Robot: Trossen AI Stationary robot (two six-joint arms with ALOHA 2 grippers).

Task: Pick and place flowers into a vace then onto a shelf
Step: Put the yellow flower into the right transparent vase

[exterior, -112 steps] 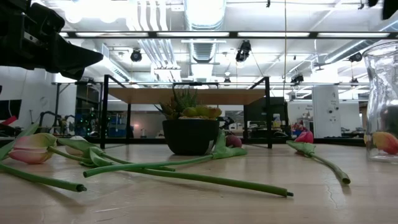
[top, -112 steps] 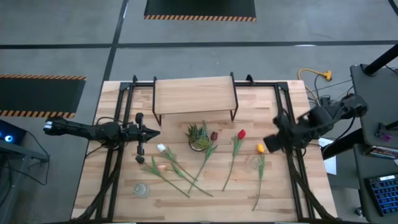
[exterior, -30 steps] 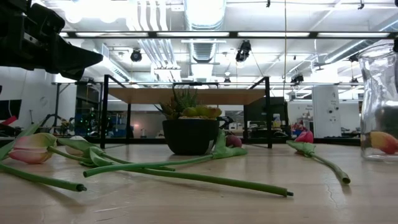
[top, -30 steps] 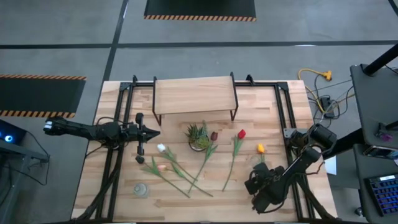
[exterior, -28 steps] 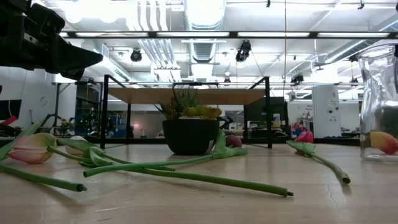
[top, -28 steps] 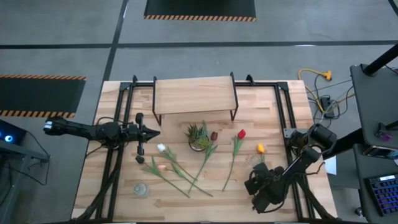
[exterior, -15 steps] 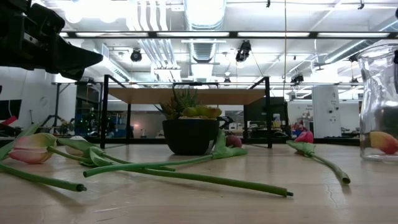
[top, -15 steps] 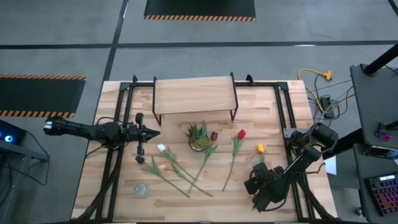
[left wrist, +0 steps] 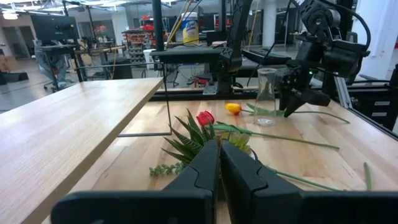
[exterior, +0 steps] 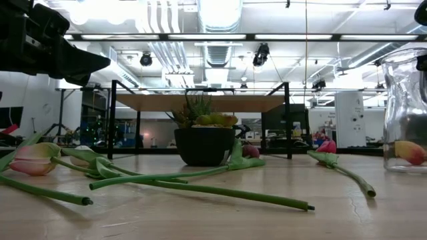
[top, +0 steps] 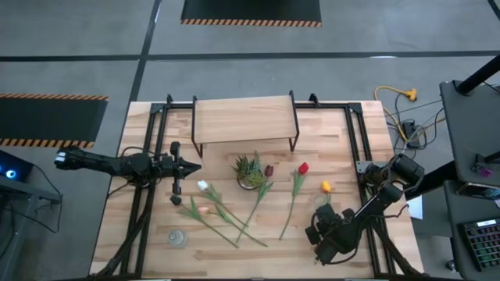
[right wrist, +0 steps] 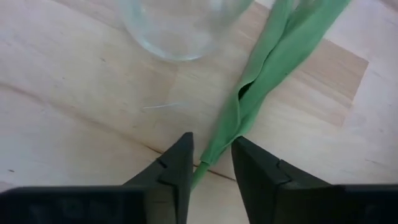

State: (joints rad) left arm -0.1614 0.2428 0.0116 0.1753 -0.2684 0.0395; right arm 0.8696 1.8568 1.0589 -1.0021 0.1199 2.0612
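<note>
The thin stem (right wrist: 214,149) is bracketed by the half-spread right end effector (right wrist: 211,163); it could slip out, or the near vase (right wrist: 177,25) be knocked.

No legible text or labels

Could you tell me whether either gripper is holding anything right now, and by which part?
The right gripper has its fingers around the yellow tulip's stem, below the leaves; a firm grip cannot be told. The left gripper is shut on nothing.
</note>
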